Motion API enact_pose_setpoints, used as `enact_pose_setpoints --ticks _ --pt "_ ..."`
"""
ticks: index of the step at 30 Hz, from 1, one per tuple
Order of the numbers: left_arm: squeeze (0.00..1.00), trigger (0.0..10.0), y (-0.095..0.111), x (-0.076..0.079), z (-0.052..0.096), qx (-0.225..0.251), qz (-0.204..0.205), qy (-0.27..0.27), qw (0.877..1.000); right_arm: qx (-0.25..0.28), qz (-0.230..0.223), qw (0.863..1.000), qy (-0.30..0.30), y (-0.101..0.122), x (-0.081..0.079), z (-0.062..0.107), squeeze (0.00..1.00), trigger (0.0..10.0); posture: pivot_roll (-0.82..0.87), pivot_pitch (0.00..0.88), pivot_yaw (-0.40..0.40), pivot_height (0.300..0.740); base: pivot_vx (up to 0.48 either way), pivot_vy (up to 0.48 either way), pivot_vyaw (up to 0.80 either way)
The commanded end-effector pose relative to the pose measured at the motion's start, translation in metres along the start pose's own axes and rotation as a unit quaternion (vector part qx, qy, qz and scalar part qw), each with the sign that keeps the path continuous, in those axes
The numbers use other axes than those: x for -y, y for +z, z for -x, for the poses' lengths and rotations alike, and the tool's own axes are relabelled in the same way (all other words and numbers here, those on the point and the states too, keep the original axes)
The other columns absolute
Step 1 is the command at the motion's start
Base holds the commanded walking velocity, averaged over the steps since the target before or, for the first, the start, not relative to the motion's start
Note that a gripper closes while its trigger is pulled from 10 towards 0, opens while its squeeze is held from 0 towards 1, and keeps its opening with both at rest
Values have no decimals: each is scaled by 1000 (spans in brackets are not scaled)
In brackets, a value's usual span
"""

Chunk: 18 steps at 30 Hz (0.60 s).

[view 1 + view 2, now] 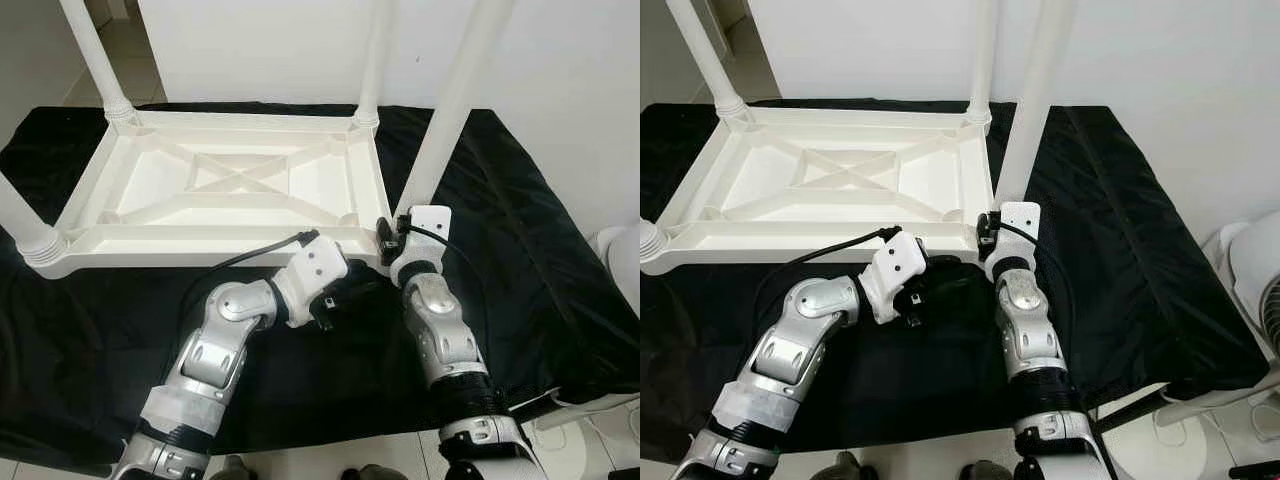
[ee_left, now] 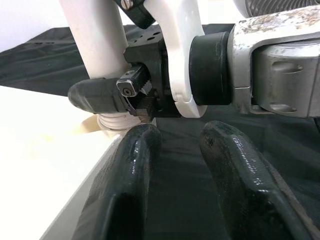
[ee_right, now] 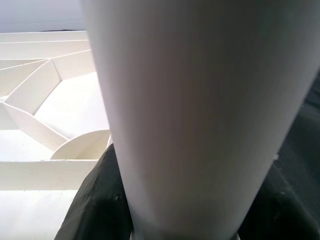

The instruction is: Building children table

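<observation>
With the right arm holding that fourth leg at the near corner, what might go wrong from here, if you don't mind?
1. The leg leans away from the tabletop; it may jam crooked in its corner.
2. The right gripper holds it at the very base, so the long top could swing.
3. The left gripper waits open close by, and the arms might collide.

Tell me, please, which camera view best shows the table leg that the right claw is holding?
The left eye view: the leg rises from the upside-down table's near corner, with the right claw at its base. The right eye view shows much the same. The right wrist view shows a close white shaft; the left wrist view, its base.
</observation>
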<state>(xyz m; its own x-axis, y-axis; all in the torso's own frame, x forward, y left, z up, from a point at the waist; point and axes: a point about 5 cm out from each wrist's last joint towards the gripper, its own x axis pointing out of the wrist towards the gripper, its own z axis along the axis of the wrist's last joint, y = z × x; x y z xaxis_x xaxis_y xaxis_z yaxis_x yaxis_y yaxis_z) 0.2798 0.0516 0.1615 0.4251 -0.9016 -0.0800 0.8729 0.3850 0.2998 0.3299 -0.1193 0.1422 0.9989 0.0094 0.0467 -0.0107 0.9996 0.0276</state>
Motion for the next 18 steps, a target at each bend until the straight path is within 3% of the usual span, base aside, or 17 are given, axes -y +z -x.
enact_pose_setpoints --ticks 1,3,4,5,11,16,17,18 --pt "0 10000 0 -2 -1 0 4 51 999 -30 0 1000 -3 -11 -1 5 0 10000 -109 68 -11 740 0 0 0" --pt "0 10000 1 -3 -1 0 4 53 999 -29 8 1000 -5 -10 0 6 0 10000 -108 68 -13 740 0 0 0" --pt "0 10000 1 -3 -1 0 4 54 999 -27 4 1000 -4 -10 1 6 898 10000 -105 67 -16 740 0 0 0" --pt "0 10000 1 -3 -1 1 4 54 999 -25 1 1000 -2 -10 2 7 1000 10000 -105 67 -16 740 0 0 0" --pt "0 10000 0 -2 -1 -1 5 56 998 -21 -7 1000 14 -9 3 10 1000 10000 -102 66 -20 740 0 0 0" --pt "0 10000 -2 3 2 -4 9 51 999 -13 2 998 57 -7 15 17 1000 10000 -101 66 -22 740 0 0 0" --pt "0 10000 -3 4 3 -5 10 50 999 -12 9 997 80 -8 19 18 94 10000 -101 63 -22 740 0 0 0" --pt "0 10000 -3 4 3 -5 10 50 999 -12 9 997 80 -8 19 18 94 10000 -101 63 -22 740 0 0 0"
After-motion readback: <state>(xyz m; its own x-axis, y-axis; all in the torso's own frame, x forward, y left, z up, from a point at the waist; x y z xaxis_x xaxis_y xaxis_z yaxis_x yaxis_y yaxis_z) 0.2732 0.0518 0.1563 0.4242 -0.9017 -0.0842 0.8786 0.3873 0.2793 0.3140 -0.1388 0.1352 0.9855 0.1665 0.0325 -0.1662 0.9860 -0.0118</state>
